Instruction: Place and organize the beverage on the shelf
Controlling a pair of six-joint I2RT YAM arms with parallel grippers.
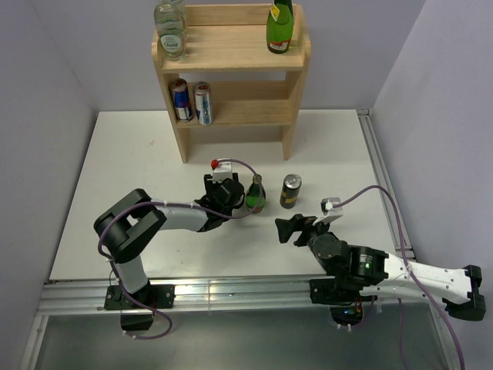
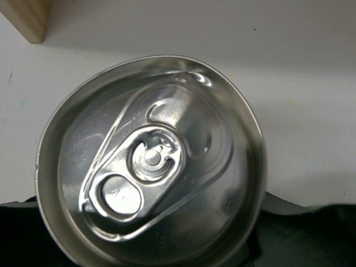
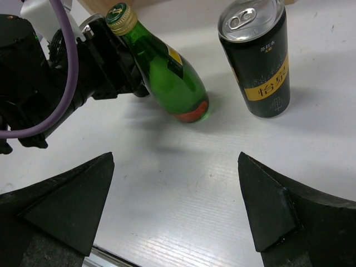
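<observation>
The wooden shelf (image 1: 231, 58) stands at the back of the table. My left gripper (image 1: 236, 194) is shut on a can with a silver top. In the right wrist view a green bottle (image 3: 172, 78) with a gold cap stands on the table beside the left gripper. A dark can (image 1: 290, 191) stands just right of it, upright (image 3: 261, 61). A silver can top (image 2: 150, 161) fills the left wrist view and hides the jaws. My right gripper (image 1: 286, 229) is open and empty, in front of both drinks (image 3: 176, 158).
On the shelf's top tier stand a clear glass bottle (image 1: 170, 31) at the left and a green bottle (image 1: 280, 27) at the right. Two cans (image 1: 192, 102) stand at the left of the middle tier. A shelf leg (image 2: 25, 19) is nearby. A metal rail (image 1: 231, 293) runs along the near edge.
</observation>
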